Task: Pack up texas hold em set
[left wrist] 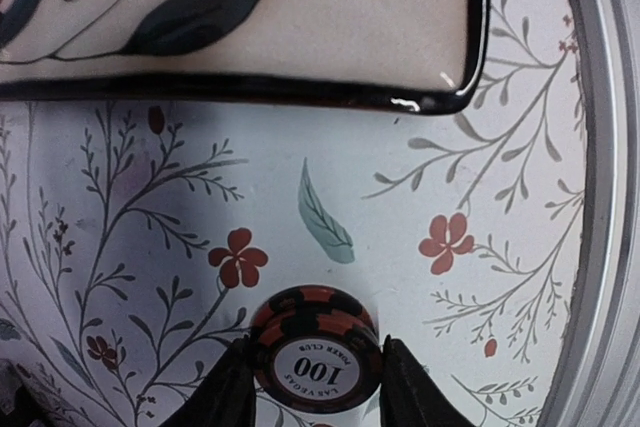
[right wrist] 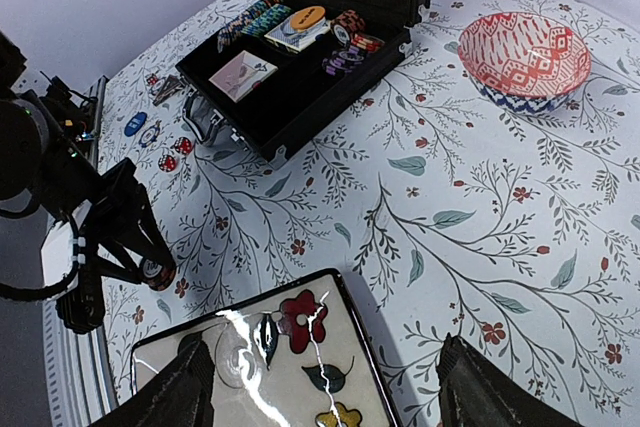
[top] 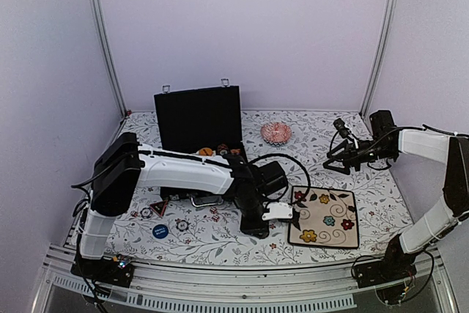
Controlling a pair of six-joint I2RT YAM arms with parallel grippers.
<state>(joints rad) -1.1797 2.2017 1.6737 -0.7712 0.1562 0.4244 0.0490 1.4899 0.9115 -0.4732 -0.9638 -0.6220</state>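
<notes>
The black case (top: 196,116) stands open at the back, with chips (top: 220,150) and card decks (right wrist: 243,73) inside; it also shows in the right wrist view (right wrist: 300,97). My left gripper (left wrist: 315,372) is shut on a small stack of orange-and-black "100" chips (left wrist: 315,347), low over the cloth just beside the plate's edge. From above the left gripper (top: 257,229) sits left of the plate. Loose chips (top: 182,224), a round blue button (top: 160,230) and red dice (right wrist: 167,160) lie in front of the case. My right gripper (right wrist: 335,397) is open and empty, raised at the right (top: 331,162).
A cream flowered square plate (top: 324,216) lies front right of centre. A pink patterned bowl (top: 275,133) stands right of the case. The metal frame rail (left wrist: 610,197) runs along the table's near edge. The left arm lies across the front of the case.
</notes>
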